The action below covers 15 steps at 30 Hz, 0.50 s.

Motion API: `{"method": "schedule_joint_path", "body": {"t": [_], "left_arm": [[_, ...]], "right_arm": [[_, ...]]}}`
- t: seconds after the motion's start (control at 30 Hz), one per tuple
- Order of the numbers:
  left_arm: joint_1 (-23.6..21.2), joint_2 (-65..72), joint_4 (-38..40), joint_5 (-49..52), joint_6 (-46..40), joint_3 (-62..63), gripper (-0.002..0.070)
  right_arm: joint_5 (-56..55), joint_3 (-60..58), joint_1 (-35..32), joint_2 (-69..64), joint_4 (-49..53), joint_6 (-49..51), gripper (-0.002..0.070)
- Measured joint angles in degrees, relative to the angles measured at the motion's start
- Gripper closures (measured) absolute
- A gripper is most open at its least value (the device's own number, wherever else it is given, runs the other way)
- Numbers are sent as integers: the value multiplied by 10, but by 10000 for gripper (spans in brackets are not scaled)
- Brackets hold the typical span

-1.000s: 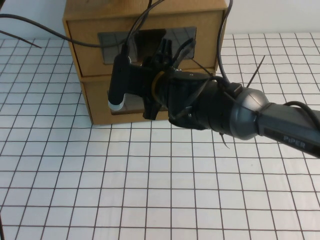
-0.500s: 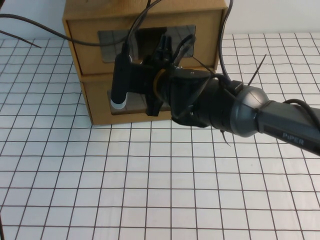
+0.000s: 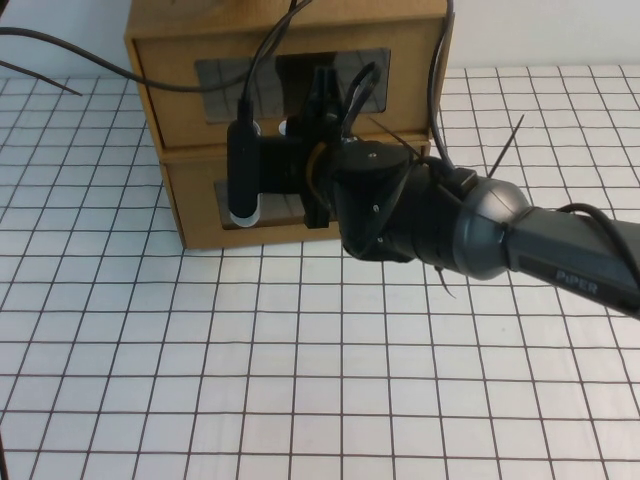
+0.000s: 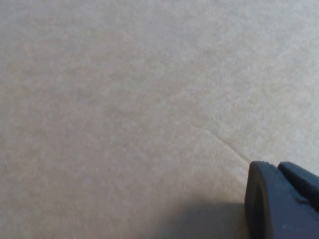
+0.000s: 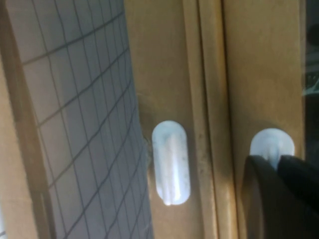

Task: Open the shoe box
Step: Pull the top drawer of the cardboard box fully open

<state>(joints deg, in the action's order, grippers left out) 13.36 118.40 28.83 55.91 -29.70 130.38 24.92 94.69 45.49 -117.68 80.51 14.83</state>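
Right gripper [image 5: 276,167]: against the front of the box [image 3: 420,60], at about mid-height. Its jaws are drawn nearly together, and in the right wrist view the tips pinch the ridge of a white handle [image 5: 271,142]. Only the rounded end of the handle shows beyond them.

A second handle [image 5: 170,162] of the same kind sits just beside it and is untouched. The seam between the two drawer fronts runs between the handles. I cannot tell for certain which drawer the gripped handle belongs to.

Right arm [image 3: 560,255]: reaches in from the right, low across the table [image 3: 300,380], and covers the middle of the box front.

Box: brown card, two stacked drawers, each with a clear window. It stands at the far edge of the gridded table, left of centre, front toward the robot. Both drawer fronts sit flush and closed.

Left gripper [image 4: 281,199]: seen only in its own wrist view, close over a plain tan card surface.
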Motion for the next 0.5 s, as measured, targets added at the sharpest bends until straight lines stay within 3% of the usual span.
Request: {"method": "schedule_joint_path", "body": {"t": [0.5], "left_arm": [[0, 0, 9, 20, 20, 1, 677]], "right_arm": [[62, -63, 39, 43, 7, 18, 666]]}}
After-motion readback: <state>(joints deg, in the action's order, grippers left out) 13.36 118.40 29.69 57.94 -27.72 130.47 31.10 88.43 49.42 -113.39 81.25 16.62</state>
